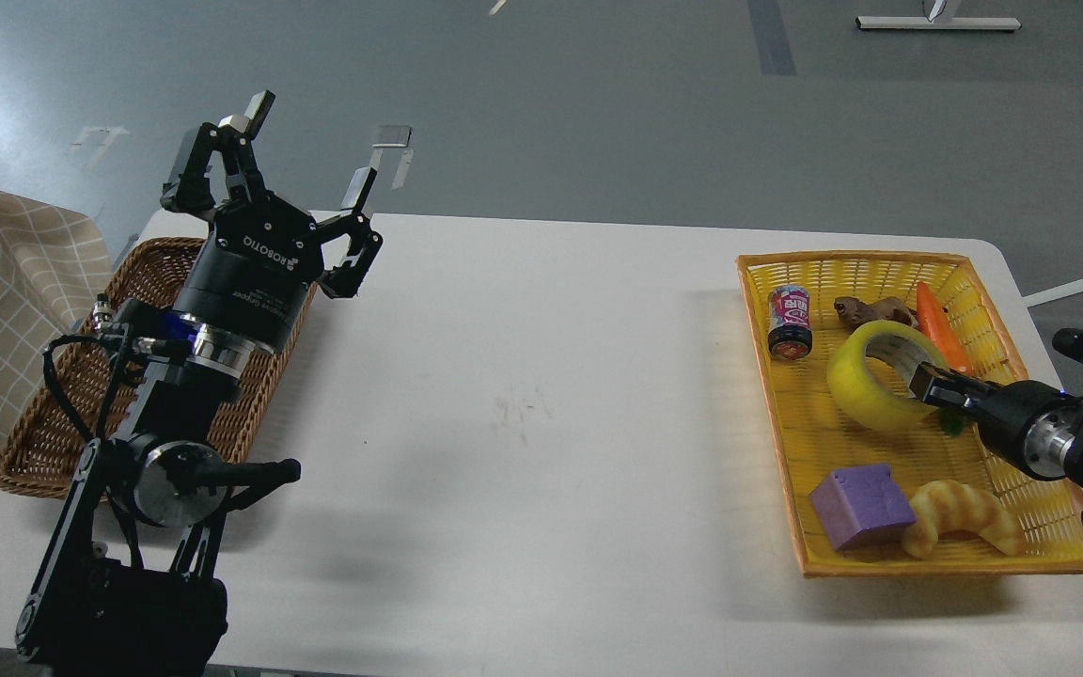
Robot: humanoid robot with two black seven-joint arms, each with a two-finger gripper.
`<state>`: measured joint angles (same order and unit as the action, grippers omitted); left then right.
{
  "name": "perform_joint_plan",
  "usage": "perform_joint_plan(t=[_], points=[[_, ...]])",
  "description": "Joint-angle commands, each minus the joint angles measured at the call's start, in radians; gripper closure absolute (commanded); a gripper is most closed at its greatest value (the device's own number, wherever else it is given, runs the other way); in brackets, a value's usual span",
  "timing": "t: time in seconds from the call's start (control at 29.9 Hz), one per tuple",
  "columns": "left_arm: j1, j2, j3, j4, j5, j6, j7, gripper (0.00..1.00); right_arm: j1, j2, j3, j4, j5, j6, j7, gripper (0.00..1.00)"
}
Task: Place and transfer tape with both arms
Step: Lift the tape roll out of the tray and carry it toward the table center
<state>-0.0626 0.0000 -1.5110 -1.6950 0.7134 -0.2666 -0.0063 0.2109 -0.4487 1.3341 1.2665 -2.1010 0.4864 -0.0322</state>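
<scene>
The tape (880, 376) stands tilted on its edge in the yellow basket (1021, 555) at the right side of the white table (523, 423), its pale core facing up and toward the right. The right gripper (927, 381) comes in from the right edge and reaches the roll at its right rim; one finger (938, 384) lies across the rim at the mouth of the core, touching or nearly touching it, and the gripper is mostly closed at the rim, not spread wide. Around the tape in the same basket are a small can (790, 322) to its left, a brown lump (871, 308) and a carrot (940, 329) behind it, and a purple cube (861, 506) and a croissant (963, 530) nearer the front. The left gripper (306, 155) is well apart from the tape, raised above the far end of the brown wicker basket (43, 442) on the table's left side, with its fingers spread wide and nothing between them.
</scene>
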Motion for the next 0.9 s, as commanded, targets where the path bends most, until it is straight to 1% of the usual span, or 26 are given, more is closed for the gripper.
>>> perform_joint_plan(t=[0.0, 0.07, 0.23, 0.3, 0.4, 0.47, 0.57, 0.67, 0.87], points=[[0.001, 0.000, 0.002, 0.000, 0.000, 0.000, -0.001, 0.02, 0.016, 0.001, 0.025, 0.045, 0.003, 0.001, -0.002, 0.73], [0.001, 0.000, 0.002, 0.000, 0.000, 0.000, -0.001, 0.02, 0.035, 0.002, 0.030, 0.060, 0.003, 0.002, -0.002, 0.73], [0.001, 0.000, 0.003, 0.000, 0.000, 0.001, 0.000, 0.02, 0.192, 0.012, 0.020, 0.073, 0.007, 0.002, -0.011, 0.73], [0.001, 0.000, 0.003, 0.000, 0.000, 0.003, 0.000, 0.02, 0.229, 0.013, 0.016, 0.071, 0.007, 0.002, -0.012, 0.73], [0.001, 0.000, 0.003, -0.002, 0.001, 0.006, 0.000, 0.02, 0.323, 0.071, -0.071, 0.065, -0.007, 0.002, -0.018, 0.74], [0.001, 0.000, 0.002, -0.002, 0.001, 0.006, 0.000, 0.02, 0.355, 0.085, -0.127, 0.063, -0.010, 0.002, -0.025, 0.74], [0.003, 0.000, 0.002, -0.003, 0.003, 0.006, -0.001, 0.02, 0.416, 0.111, -0.255, 0.060, -0.011, 0.002, -0.058, 0.74], [0.001, 0.000, 0.002, -0.005, 0.003, 0.006, -0.001, 0.02, 0.461, 0.177, -0.344, 0.053, -0.017, 0.002, -0.060, 0.74], [0.003, 0.000, 0.002, -0.005, 0.004, 0.007, -0.001, 0.02, 0.484, 0.303, -0.472, 0.037, -0.066, 0.002, -0.060, 0.74]])
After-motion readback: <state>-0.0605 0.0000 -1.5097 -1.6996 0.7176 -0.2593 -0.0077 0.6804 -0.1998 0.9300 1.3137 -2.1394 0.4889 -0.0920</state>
